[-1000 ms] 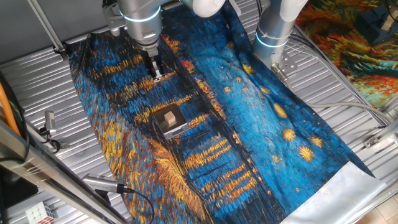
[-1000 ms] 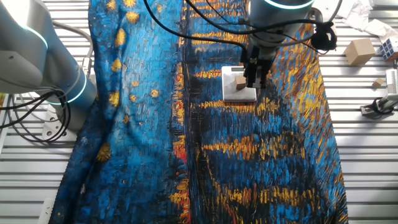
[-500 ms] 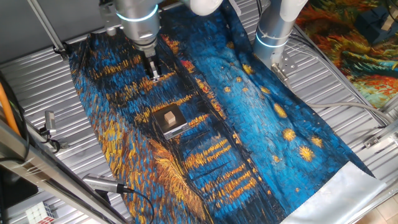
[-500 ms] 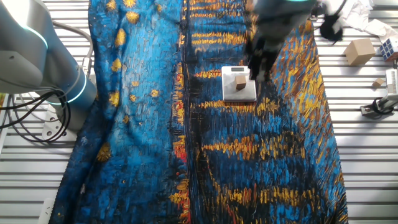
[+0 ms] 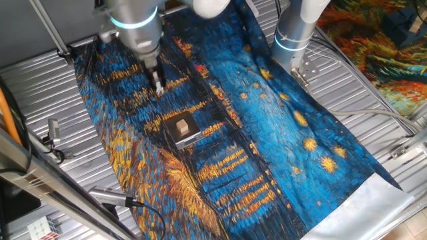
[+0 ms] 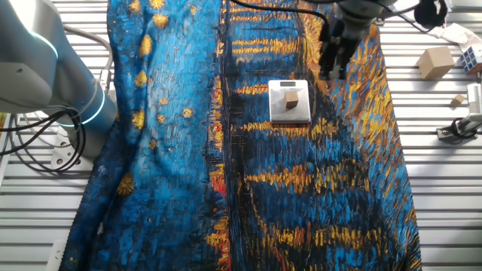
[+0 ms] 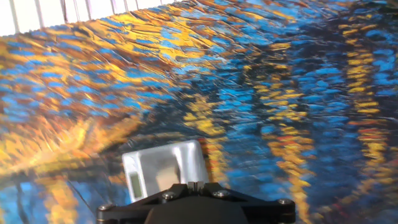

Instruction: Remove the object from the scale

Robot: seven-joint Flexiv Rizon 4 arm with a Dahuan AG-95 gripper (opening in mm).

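The claw (image 5: 159,89) is clenched. The tan cube (image 6: 291,97) is seen resting on the scale (image 6: 304,112), apart from the claw.

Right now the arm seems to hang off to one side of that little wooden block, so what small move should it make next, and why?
Probably a short sideways move to bring the gripper over the wooden cube. The cube sits untouched on the scale, and both fixed views show the gripper raised and off beside the scale, not above the cube. Its fingers are closed.
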